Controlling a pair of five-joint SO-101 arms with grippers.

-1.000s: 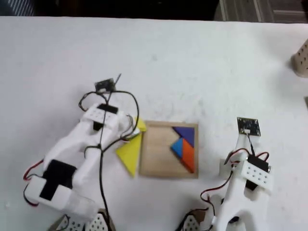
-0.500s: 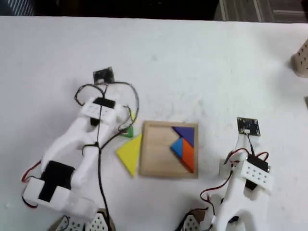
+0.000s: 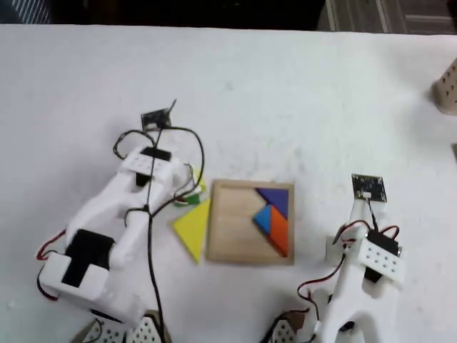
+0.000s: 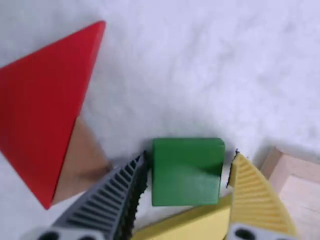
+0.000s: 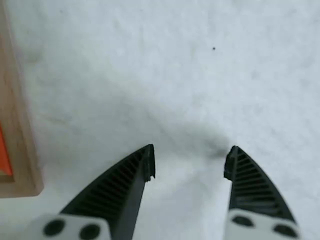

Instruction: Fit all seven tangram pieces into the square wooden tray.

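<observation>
Where the left arm (image 3: 121,214) leans in from the table's (image 3: 285,93) front left corner, the left gripper (image 4: 189,157) pinches the green square (image 4: 187,172). Its dark finger (image 4: 127,187) sits against one side of the square and its yellow finger (image 4: 255,195) against the opposite side. The red triangle (image 4: 45,105) lies on the table beside the dark finger, apart from the square. The yellow triangle (image 3: 191,227) lies flat just under the gripper's base, with one edge close along the left wall of the wooden tray (image 3: 232,229). In the high view the green square peeks out from under the arm, just off the tray's rear left corner.

The tray lies near the table's front edge, between the two arms. Its left half is bare wood. Its right half holds a purple piece (image 3: 275,200) at the rear right corner, a blue triangle (image 3: 263,218) and an orange piece (image 3: 279,230), all three touching.

The right arm (image 3: 368,250) stands to the right of the tray. The right gripper (image 5: 189,157) hangs over bare table with its jaws spread wide and nothing between them, the tray's outer wall just beside it.
</observation>
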